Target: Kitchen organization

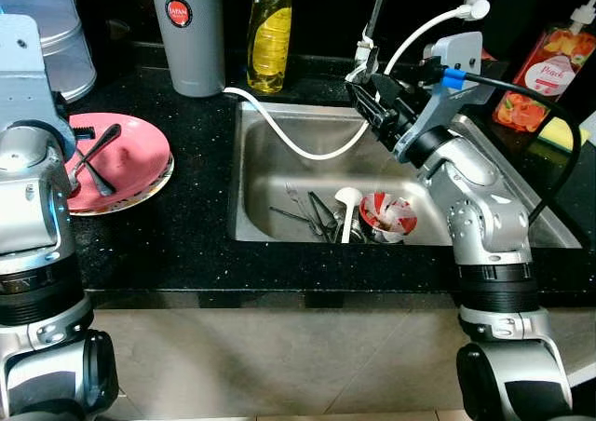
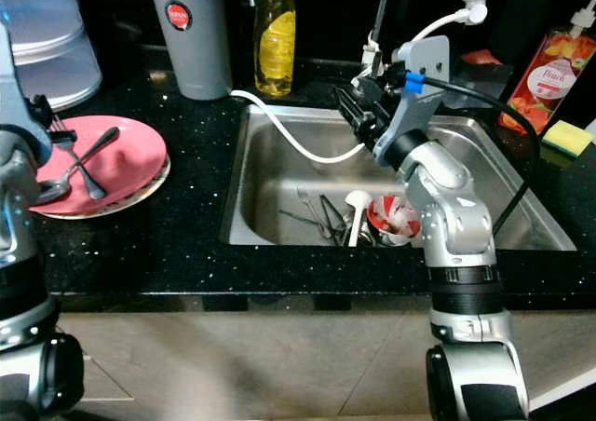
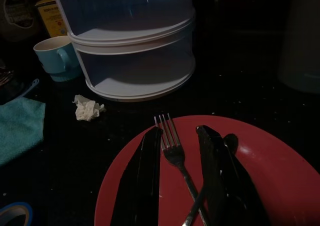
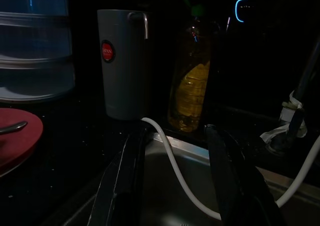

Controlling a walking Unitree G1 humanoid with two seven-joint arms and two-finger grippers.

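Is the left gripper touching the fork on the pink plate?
Cannot tell. In the left wrist view the left gripper straddles the fork with fingers open; height above the pink plate is unclear.

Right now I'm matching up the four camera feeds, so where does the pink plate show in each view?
Left eye: pink plate on the counter, left of the sink.
Right eye: same spot, left of the sink.
Left wrist: beneath the open left claw, with a fork.
Right wrist: at the frame edge.
Shared landmark: the grey jug, seen in three views.

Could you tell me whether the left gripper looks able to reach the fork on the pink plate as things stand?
Probably yes: the left gripper hangs open right over the pink plate, its jaws straddling the fork, with nothing between them.
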